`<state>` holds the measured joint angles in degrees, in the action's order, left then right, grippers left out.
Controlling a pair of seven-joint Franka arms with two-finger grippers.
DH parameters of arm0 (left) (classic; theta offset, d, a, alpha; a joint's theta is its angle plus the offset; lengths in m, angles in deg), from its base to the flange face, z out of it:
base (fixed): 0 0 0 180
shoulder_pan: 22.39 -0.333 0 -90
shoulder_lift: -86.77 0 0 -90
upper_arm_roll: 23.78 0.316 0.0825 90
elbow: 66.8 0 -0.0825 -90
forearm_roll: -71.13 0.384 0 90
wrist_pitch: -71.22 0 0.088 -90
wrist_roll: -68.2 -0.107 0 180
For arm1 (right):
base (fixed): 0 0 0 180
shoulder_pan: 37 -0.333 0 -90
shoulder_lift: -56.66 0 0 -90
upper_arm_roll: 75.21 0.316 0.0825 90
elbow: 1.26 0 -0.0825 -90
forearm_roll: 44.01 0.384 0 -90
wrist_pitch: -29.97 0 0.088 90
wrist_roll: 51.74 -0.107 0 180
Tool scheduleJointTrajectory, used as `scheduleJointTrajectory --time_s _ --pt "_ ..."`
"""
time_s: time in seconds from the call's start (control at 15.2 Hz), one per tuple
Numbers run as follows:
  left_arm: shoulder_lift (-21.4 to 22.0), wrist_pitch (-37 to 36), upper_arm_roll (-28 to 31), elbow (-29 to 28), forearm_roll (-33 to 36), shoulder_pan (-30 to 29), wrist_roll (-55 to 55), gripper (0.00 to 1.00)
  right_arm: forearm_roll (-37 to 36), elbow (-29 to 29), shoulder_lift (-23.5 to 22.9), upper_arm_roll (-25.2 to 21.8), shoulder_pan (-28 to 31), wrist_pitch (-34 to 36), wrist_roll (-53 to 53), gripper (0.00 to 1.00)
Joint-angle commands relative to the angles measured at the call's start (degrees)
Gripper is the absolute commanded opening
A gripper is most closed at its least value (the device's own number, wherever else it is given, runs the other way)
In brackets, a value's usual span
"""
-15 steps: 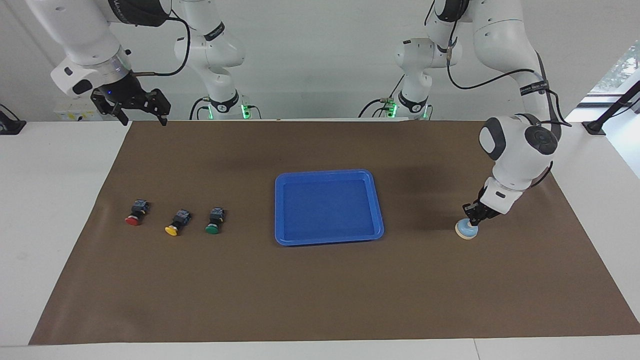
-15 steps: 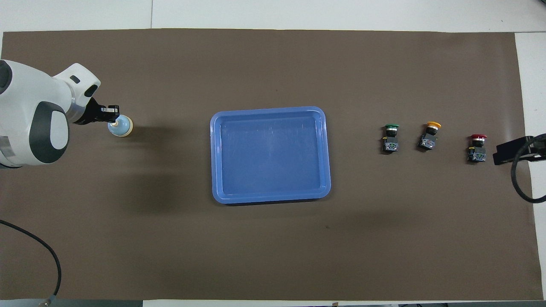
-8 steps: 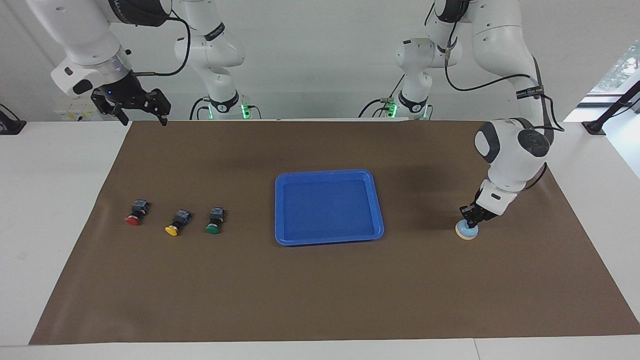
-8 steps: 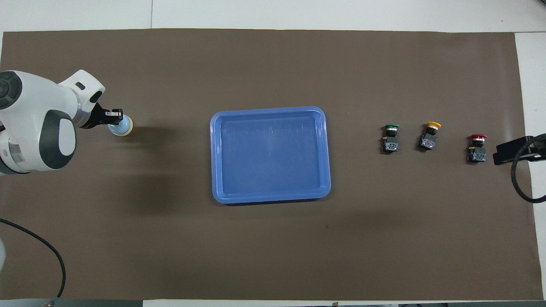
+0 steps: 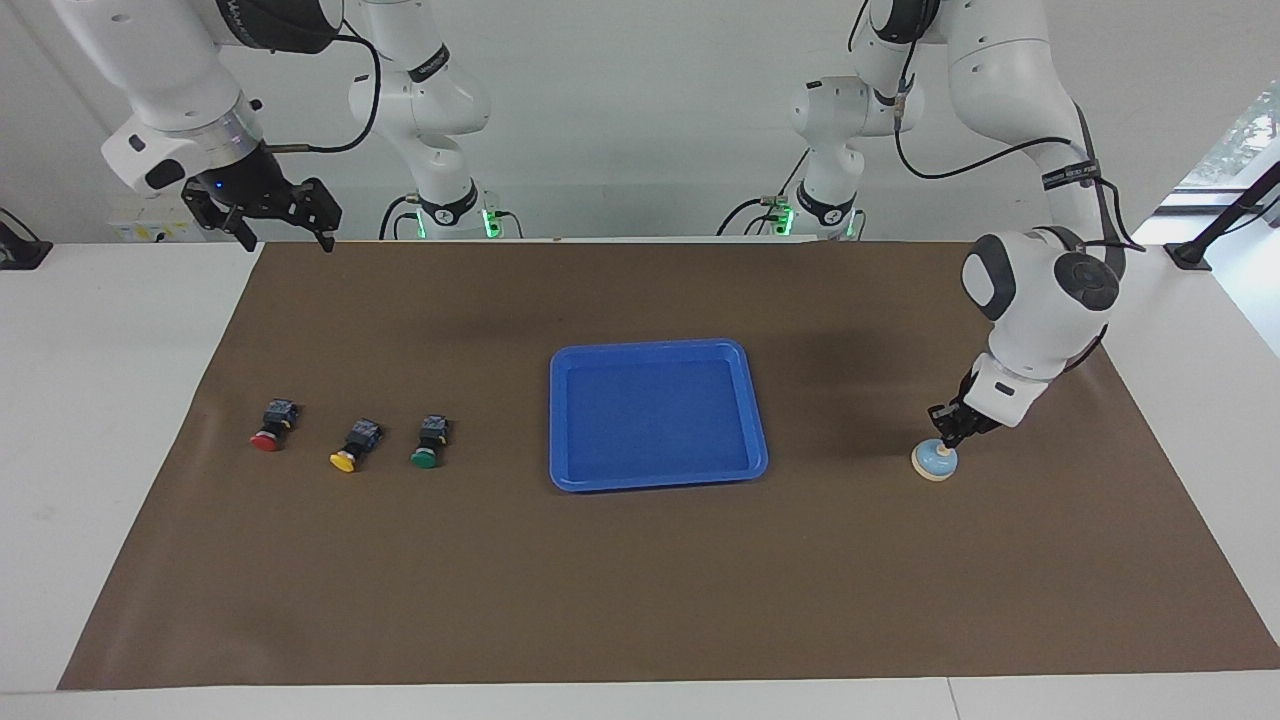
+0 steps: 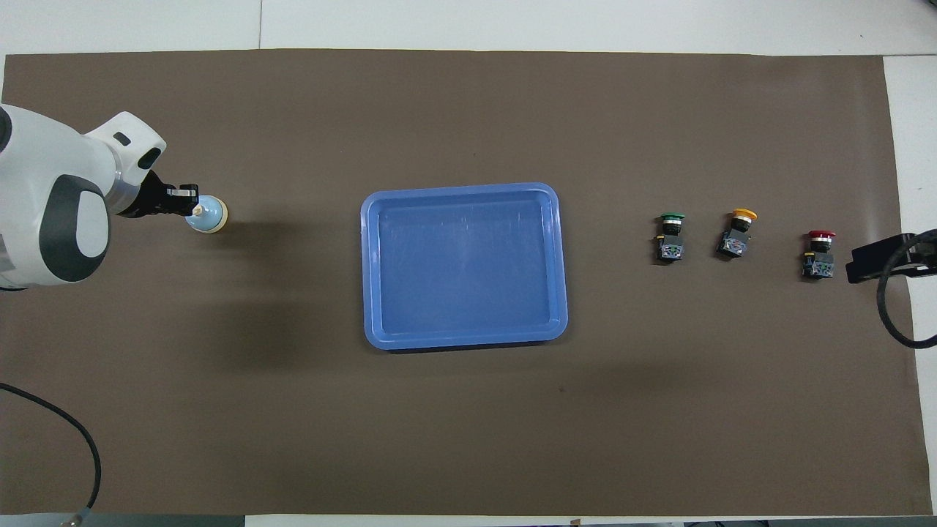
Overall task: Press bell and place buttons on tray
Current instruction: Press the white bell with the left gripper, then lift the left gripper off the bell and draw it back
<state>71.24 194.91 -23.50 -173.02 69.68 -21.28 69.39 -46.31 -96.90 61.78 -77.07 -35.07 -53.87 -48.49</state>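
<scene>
Two hands at work over one brown mat (image 5: 640, 580) on a white tabletop (image 5: 100, 400). About mid-depth, up in the air over the mat's edge at the right arm's end: right hand (image 5: 284, 238), fingers spread wide, holding nothing, waiting. In the overhead view only a dark tip of that right hand (image 6: 878, 258) at the picture's edge.

Also about mid-depth on the mat: blue tray (image 5: 560, 420) (image 6: 370, 278), flat, nothing in it, at the middle between the two ends.

Roughly level with the tray's farther half, toward the right arm's end: three buttons in a row, well apart from the tray, all lying on their sides with caps pointing away from the robots. Closest to the tray the green button (image 5: 428, 443) (image 6: 671, 238), then the yellow button (image 5: 354, 446) (image 6: 737, 234), then the red button (image 5: 272, 426) (image 6: 818, 255) closest to the mat's edge.

At about the same depth, toward the left arm's end: bell (image 5: 935, 462) (image 6: 207, 216), upright on the mat, well apart from the tray. Directly over it: left hand (image 5: 948, 440) (image 6: 190, 208), fingers pinched together, gripping nothing, tips right at the cream knob; touching or just clear, cannot tell.
</scene>
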Motion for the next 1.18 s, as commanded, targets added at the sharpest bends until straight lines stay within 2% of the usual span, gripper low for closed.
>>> scheduleJointTrajectory --time_s 0.0,0.13,0.2,0.33,0.39,0.53,0.59,0.79,1.12 --pt "7.4 -8.4 0.3 0.0 -0.2 -0.1 0.0 0.0 -0.4 0.4 -0.1 0.4 0.6 0.3 1.5 1.0" --pt "11.7 -13.7 0.3 1.0 -0.2 0.0 0.1 0.0 -0.4 0.4 0.0 0.4 0.6 0.3 1.5 1.0" --pt "13.8 -15.4 0.3 1.3 -0.2 0.0 0.2 0.04 -0.4 0.4 -0.1 0.4 0.6 0.3 1.5 1.0" --pt "16.5 -19.5 0.2 3.2 -0.2 0.1 0.2 0.52 -0.4 0.4 0.0 0.4 0.6 0.3 1.5 1.0" --pt "17.0 -22.8 0.2 5.1 -0.2 0.1 0.0 0.7 -0.4 0.4 -0.1 0.4 0.6 0.3 1.5 1.0" --pt "17.7 -27.9 0.2 8.4 -0.1 0.1 -0.1 0.94 -0.4 0.4 0.0 0.4 0.6 0.3 1.5 1.0" --pt "18.2 -29.8 0.2 10.1 -0.2 0.1 -0.1 1.0 -0.4 0.4 -0.1 0.4 0.6 0.3 1.5 1.0" --pt "18.4 -35.1 -0.1 12.8 -0.2 0.2 -0.1 1.0 -0.4 0.4 -0.1 0.4 0.6 0.3 1.5 1.0" --pt "18.5 -34.7 -0.2 13.3 -0.2 0.4 -0.1 1.0 -0.4 0.4 -0.1 0.4 0.6 0.3 1.5 1.0"
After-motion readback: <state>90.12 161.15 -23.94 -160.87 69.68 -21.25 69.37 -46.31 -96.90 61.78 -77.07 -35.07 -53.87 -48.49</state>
